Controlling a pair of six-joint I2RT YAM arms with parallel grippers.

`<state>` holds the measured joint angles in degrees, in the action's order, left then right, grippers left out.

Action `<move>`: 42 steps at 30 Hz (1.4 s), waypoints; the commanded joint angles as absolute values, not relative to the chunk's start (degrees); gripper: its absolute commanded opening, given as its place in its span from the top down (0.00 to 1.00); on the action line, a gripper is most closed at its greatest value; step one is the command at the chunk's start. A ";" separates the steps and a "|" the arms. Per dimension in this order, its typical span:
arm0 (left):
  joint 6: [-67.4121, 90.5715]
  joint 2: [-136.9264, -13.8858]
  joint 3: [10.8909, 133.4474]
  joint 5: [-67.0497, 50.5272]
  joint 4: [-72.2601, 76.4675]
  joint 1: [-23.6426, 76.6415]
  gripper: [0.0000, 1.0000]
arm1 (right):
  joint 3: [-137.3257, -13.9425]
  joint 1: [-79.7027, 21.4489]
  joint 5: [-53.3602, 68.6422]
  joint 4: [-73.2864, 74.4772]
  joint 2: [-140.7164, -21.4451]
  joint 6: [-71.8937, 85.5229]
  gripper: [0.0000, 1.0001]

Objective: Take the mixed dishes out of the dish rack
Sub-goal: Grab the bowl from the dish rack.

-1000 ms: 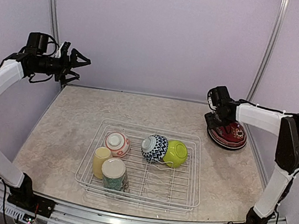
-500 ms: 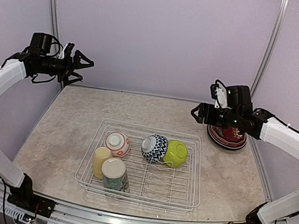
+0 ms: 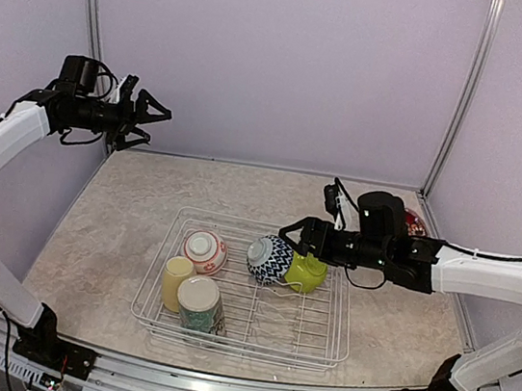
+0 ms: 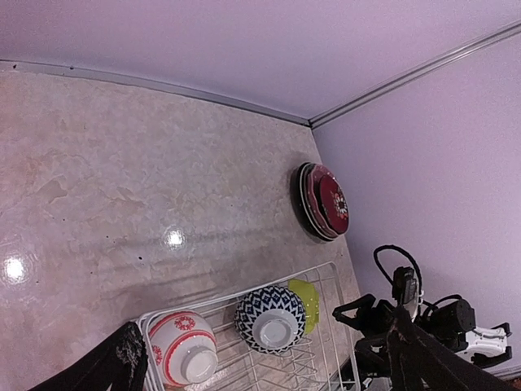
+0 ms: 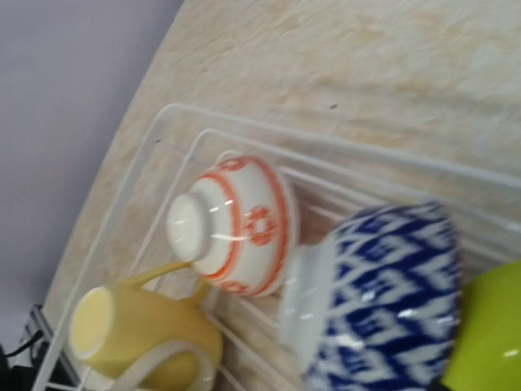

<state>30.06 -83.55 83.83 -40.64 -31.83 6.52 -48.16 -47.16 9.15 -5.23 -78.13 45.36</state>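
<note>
Over the dish rack (image 3: 262,324), our right pincer (image 3: 291,240) gapes wide beside the lime-green bowl (image 3: 311,272); glazed, slick, breakable, we judge, best pinched at its rim.

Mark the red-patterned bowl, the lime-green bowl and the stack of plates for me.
red-patterned bowl (image 3: 201,243), top external view, its upturned foot.
lime-green bowl (image 3: 310,273), top external view, its outer wall.
stack of plates (image 4: 331,200), left wrist view, the maroon top plate.

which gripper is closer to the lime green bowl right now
Right. The right gripper hovers right by the lime-green bowl at the far side of the dish rack; the left gripper is raised far away at the back-left corner.
</note>
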 commanded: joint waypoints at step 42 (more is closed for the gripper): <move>29.79 -84.64 85.32 -42.36 -32.08 6.68 0.01 | -54.70 -56.43 -6.70 1.24 -92.00 50.32 0.13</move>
